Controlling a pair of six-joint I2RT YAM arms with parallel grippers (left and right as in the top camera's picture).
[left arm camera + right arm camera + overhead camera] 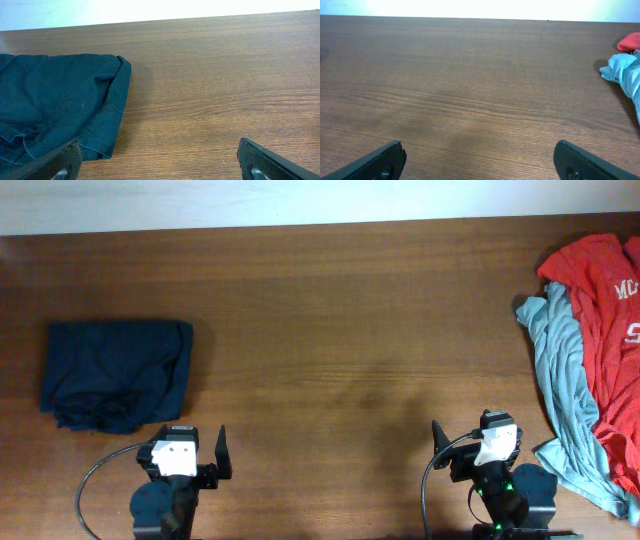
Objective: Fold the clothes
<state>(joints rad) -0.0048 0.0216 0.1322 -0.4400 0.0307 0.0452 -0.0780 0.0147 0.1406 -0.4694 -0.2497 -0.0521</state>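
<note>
**Both arms parked low at the near edge, shirts at either side**

The 2 arms sit folded over their bases at the near edge of the desk (350, 330), wrists low and level, pointing toward the far edge. The left end effector (157, 152) has its jaws spread wide and grips nothing; the right end effector (477, 150) stands equally wide and empty, with bare wood between its fingers.

The navy shirt (115, 373) lies as a rough folded rectangle on the left of the desk, just ahead and left of the left arm, its near corner close to that arm's left finger. The orange-red shirt (605, 310), with partly visible white lettering, lies crumpled at the right edge over the grey-blue shirt (565, 370), to the right of the right arm and apart from it.
</note>
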